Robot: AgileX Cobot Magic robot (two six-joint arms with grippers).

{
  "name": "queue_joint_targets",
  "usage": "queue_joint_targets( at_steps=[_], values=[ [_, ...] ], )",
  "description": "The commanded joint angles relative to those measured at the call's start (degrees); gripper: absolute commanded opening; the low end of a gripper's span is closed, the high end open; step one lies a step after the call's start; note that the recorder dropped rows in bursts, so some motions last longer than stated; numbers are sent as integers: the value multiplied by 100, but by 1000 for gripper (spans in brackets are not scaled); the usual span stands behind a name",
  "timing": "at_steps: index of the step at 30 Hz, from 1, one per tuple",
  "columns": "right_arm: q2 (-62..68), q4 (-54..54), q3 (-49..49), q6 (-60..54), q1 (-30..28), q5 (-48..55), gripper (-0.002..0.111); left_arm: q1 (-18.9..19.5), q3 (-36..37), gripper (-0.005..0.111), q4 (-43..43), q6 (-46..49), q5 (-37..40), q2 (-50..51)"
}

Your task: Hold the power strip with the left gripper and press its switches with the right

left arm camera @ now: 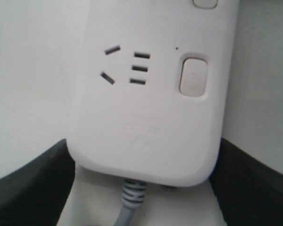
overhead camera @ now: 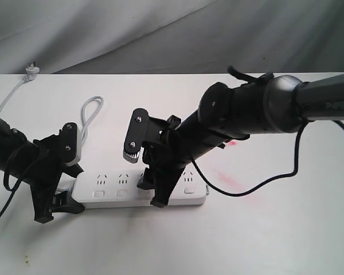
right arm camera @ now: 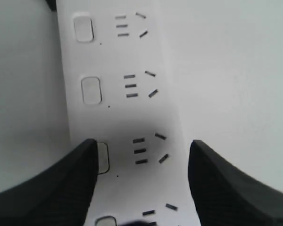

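The power strip lies flat on the table. The left gripper clamps its cord end, one finger on each long edge. The right gripper hangs half open astride the strip, with one fingertip over a switch; whether it touches I cannot see. To press well, push straight down on the button centre, with the left hold firm.

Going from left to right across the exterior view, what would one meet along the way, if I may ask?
wall plug → left gripper → right gripper → pink stain → PIPER arm link
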Motion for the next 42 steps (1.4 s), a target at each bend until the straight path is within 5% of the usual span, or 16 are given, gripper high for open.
queue_joint_targets(
  at_steps=[1,42],
  values=[
    [-441,-120,36,48,-40,42,53,14,-29,48,-49,-2,-42,-5],
    [-256,-241,640,61,-304,-462,53,14,-29,48,-49,-2,-42,-5]
  ],
)
